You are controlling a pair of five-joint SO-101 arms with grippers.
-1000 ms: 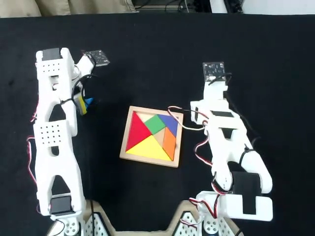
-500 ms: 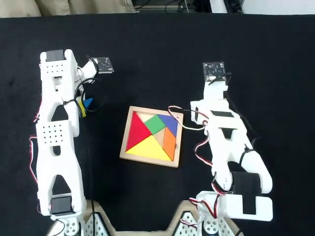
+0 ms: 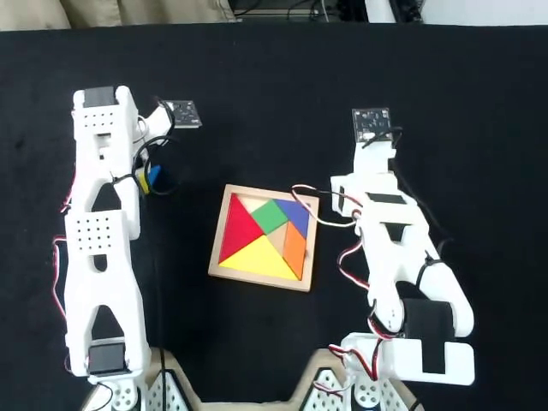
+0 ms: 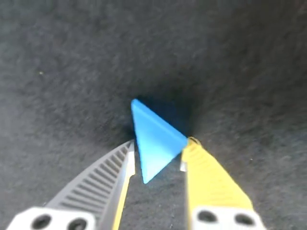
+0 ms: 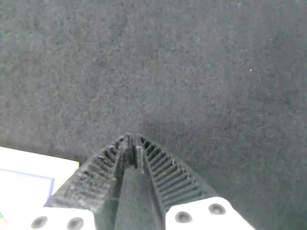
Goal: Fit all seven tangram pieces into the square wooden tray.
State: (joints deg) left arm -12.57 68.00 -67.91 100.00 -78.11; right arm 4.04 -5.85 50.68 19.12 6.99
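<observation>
The square wooden tray [image 3: 224,271] lies mid-table holding red, yellow, green, purple and orange pieces, with a small tan patch [image 3: 280,239] between them. To its left, my left gripper [image 3: 151,181] is closing on a small blue triangle [image 3: 156,177]. In the left wrist view the blue triangle [image 4: 156,134] lies between the grey and yellow fingers of the left gripper [image 4: 159,146], on the cloth with a shadow beside it. My right gripper [image 5: 132,148] is shut and holds nothing, over the cloth beside a corner of the tray [image 5: 29,167].
A black cloth [image 3: 257,103] covers the whole table. The right arm [image 3: 394,248] stands close to the tray's right side. Beige fabric and cables lie along the far edge.
The left arm has shifted slightly to the right and away from the front edge, closing on the blue triangle. The right arm and the tray have not moved.
</observation>
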